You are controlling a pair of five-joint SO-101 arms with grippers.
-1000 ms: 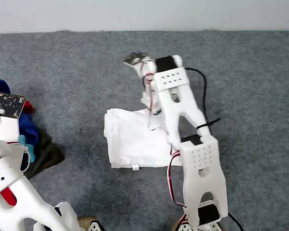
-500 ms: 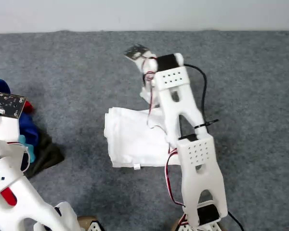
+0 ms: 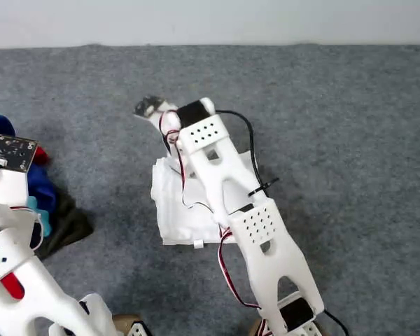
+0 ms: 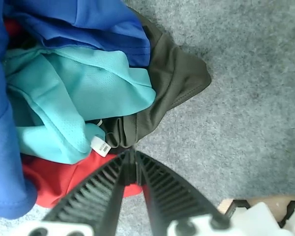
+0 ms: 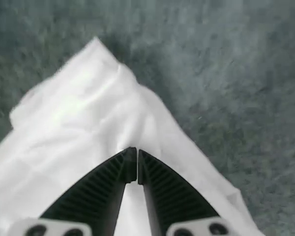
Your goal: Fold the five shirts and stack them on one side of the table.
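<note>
White shirt, folded, lies mid-frame on grey carpet; the right arm hides its right half. Right gripper is pressed together over the cloth. Coloured shirt pile is cut off at the left edge, with the left gripper closed above it. Right arm has swung leftward.

Soft, even overhead light; faint, short shadows.

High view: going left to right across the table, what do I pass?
pile of coloured shirts → white shirt → bare grey table. Each arm lies over one of the first two, so I leave them out of the order.
</note>
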